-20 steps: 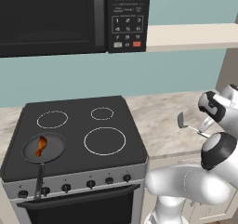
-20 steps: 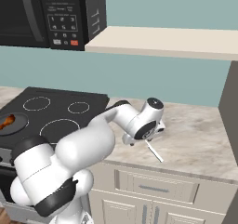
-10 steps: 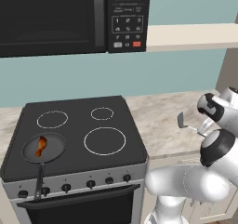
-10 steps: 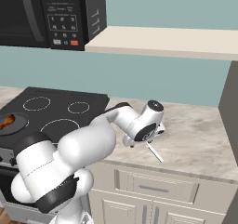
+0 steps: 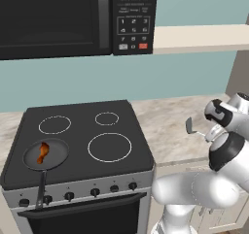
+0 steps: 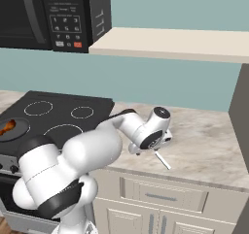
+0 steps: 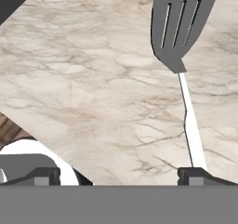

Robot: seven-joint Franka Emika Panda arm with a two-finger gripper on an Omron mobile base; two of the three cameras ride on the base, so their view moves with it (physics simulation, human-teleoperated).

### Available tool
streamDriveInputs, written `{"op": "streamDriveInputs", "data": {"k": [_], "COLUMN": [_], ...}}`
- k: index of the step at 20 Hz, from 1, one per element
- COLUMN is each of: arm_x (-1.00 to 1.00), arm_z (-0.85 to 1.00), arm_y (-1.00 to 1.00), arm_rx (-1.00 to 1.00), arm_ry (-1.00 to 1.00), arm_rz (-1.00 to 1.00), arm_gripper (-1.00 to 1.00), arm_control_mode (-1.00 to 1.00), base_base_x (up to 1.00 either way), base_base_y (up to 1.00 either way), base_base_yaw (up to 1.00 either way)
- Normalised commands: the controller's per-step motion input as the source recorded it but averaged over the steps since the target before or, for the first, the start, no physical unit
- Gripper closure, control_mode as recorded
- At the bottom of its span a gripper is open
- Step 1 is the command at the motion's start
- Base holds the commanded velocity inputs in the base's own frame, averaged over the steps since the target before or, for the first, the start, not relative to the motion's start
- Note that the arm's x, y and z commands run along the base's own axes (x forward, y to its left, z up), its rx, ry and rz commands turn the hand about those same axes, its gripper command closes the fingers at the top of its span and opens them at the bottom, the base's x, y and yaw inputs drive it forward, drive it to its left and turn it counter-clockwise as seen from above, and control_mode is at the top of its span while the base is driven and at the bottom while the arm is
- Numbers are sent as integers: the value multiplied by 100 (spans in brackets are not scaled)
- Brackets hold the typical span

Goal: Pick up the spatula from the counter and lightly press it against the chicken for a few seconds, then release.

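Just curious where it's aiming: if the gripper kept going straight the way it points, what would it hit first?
Probably the marble counter, but the spatula handle lies right at one fingertip, which may touch it first. Depth is unclear.

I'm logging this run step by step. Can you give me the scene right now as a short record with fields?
spatula: flat on the marble counter, right of the stove, not lifted
chicken: in the pan on the stove's front left burner
claw: open, low over the counter, holding nothing; the spatula handle runs toward one fingertip
task stage: pickup not yet done
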Motion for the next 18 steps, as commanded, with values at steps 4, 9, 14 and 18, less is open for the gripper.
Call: {"op": "streamDriveInputs", "data": {"k": [4, 9, 14, 18], "arm_x": [10, 12, 14, 12], "arm_z": [-8, -8, -8, -7], "arm_y": [0, 0, -4, -5], "arm_rx": [0, 0, 0, 0], "arm_ry": [0, 0, 0, 0], "arm_rz": [0, 0, 0, 0], "arm_gripper": [-100, -100, -100, -100], "arm_control_mode": [-100, -100, -100, -100], "base_base_x": [0, 0, 0, 0], "base_base_y": [0, 0, 0, 0], "base_base_yaw": [0, 0, 0, 0]}}
